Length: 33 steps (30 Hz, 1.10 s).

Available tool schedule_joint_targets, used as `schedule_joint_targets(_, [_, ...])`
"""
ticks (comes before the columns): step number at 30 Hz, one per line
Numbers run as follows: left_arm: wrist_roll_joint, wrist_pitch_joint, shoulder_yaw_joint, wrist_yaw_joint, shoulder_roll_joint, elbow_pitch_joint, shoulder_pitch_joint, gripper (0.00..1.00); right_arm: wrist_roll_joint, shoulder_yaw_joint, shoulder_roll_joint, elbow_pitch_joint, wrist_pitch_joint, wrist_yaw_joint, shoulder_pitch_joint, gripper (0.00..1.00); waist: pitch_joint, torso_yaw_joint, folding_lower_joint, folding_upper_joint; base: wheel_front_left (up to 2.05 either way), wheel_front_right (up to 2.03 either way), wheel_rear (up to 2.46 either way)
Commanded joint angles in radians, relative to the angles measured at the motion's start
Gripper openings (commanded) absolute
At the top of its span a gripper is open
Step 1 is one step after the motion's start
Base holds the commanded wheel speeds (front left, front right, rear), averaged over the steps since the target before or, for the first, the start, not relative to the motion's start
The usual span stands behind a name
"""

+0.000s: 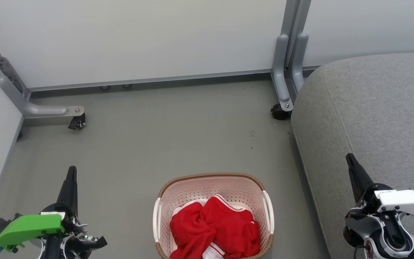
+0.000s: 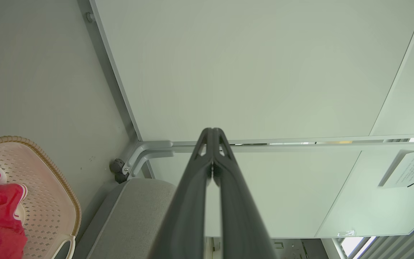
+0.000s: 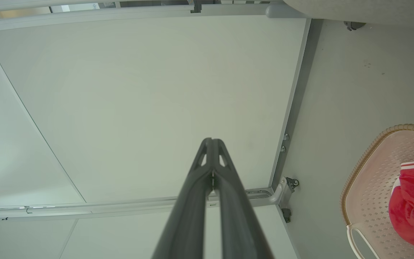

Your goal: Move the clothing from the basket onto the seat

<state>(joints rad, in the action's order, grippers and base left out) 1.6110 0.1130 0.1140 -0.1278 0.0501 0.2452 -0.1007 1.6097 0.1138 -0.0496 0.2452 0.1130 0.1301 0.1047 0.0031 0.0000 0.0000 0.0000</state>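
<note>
We see big rounded grey textured-fabric sofa (image 1: 372, 115) at right. Grey floor (image 1: 178, 136) ahead. Small cream perforated plastic basket (image 1: 210, 176), brown woven-look rim, on floor just beside sofa, between our arms. Bright red fabric clothing (image 1: 217, 226), white trim, bunched inside basket. Our left claw (image 1: 72, 168) fingers pressed together, empty, over floor. Our right claw (image 1: 349, 156) likewise together, empty, over sofa edge.

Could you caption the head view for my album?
Red clothing heaped in the basket, grey seat beside it, left claw and right claw shut and empty.
</note>
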Motion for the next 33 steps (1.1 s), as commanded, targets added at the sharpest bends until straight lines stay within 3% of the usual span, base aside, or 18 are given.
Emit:
schedule_joint_targets(1, [-0.004, 0.001, 0.001, -0.006, 0.001, 0.001, -0.016, 0.0, -0.001, 0.0, -0.002, 0.002, 0.001, 0.001, 0.008, 0.0, 0.0, 0.0, 0.0, 0.0, 0.0, 0.0, 0.0])
schedule_joint_targets(15, [-0.004, 0.001, 0.001, -0.006, 0.001, 0.001, -0.016, 0.0, -0.001, 0.0, -0.002, 0.002, 0.001, 0.001, 0.008, 0.0, 0.0, 0.0, 0.0, 0.0, 0.0, 0.0, 0.0])
schedule_joint_targets(16, [0.0, -0.001, -0.001, 0.001, -0.001, 0.002, 0.001, 1.0, 0.0, 0.0, 0.001, 0.002, -0.001, 0.0, -0.001, 1.0, 0.0, 0.0, 0.0, 0.0, 0.0, 0.0, 0.0])
schedule_joint_targets(25, [-0.016, -0.037, -0.041, 0.001, 0.0, -0.008, 0.007, 1.0, -0.022, -0.028, 0.003, -0.014, -0.04, 0.0, -0.015, 1.0, 0.0, 0.001, 0.0, 0.0, 0.0, 0.0, 0.0])
schedule_joint_targets(33, [-0.1, -0.078, -0.067, 0.0, 0.016, -0.045, 0.004, 1.0, -0.163, -0.04, -0.001, -0.063, -0.078, 0.0, -0.021, 1.0, -0.003, 0.002, 0.0, 0.0, 0.0, 0.0, 0.0])
